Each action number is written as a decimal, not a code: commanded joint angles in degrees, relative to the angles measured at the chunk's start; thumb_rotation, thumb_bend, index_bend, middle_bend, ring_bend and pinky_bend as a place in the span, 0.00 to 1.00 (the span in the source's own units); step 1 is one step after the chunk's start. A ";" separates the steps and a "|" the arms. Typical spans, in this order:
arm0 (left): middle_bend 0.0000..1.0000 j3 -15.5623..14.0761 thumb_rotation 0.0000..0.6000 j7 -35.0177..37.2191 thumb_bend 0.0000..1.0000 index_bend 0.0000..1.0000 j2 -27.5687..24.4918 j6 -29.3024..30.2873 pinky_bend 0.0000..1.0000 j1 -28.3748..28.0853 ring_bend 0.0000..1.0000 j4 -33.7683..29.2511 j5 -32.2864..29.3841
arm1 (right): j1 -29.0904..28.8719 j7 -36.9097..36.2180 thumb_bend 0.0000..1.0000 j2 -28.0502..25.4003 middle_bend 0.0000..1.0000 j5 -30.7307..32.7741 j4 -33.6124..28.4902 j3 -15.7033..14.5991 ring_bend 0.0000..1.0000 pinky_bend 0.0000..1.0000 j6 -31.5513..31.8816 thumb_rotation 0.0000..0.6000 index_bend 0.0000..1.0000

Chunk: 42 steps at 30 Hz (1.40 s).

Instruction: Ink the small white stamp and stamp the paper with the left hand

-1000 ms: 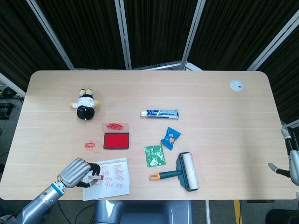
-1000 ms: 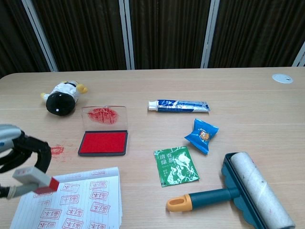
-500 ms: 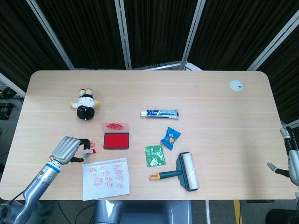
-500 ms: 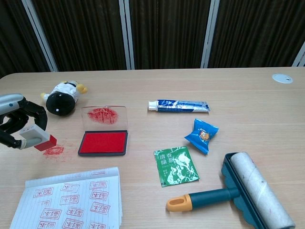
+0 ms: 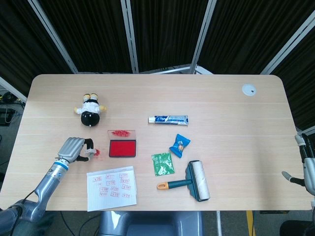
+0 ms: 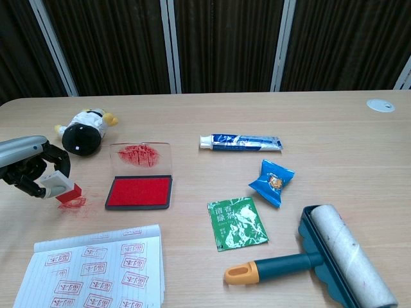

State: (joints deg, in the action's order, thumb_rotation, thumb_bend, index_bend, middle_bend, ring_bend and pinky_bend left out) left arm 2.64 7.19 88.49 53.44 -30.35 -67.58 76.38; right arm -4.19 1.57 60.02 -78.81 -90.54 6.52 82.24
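The left hand [image 6: 29, 172] is gripping the stamp [image 6: 59, 187] between curled fingers, its red face resting on or just above a red smear [image 6: 74, 203] on the bench [image 5: 221, 98], left of the open ink pad [image 6: 139, 190]. The paper [image 6: 96, 269], covered in red impressions, is lying near the front edge, apart from the hand. A plush toy [image 6: 83, 130], toothpaste tube [image 6: 240, 142], blue packet [image 6: 272, 181], green sachet [image 6: 237, 222] and lint roller [image 6: 327, 256] are sitting around. The right hand [image 5: 306, 167] is showing only partly at the edge; its fingers are spread wide open.
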 commanded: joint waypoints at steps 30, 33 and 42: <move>0.42 -0.41 1.00 -2.77 0.33 0.46 3.47 -1.64 0.82 -0.16 0.75 5.73 0.10 | -0.32 0.84 0.00 0.40 0.00 0.52 0.13 -0.03 0.00 0.00 -0.59 1.00 0.00; 0.41 -0.54 1.00 -3.19 0.31 0.45 3.20 -1.54 0.82 -0.05 0.75 5.30 0.24 | -0.31 0.79 0.00 0.38 0.00 0.48 0.11 -0.04 0.00 0.00 -0.56 1.00 0.00; 0.39 -0.78 1.00 -4.79 0.27 0.43 2.50 -1.03 0.81 0.29 0.75 4.20 0.41 | -0.22 0.55 0.00 0.24 0.00 0.34 0.05 -0.09 0.00 0.00 -0.39 1.00 0.00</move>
State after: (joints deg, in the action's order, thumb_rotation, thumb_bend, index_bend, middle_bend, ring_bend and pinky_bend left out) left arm 1.89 2.43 91.01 52.38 -30.08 -63.36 76.77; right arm -4.41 2.12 60.27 -78.47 -90.49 6.44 81.84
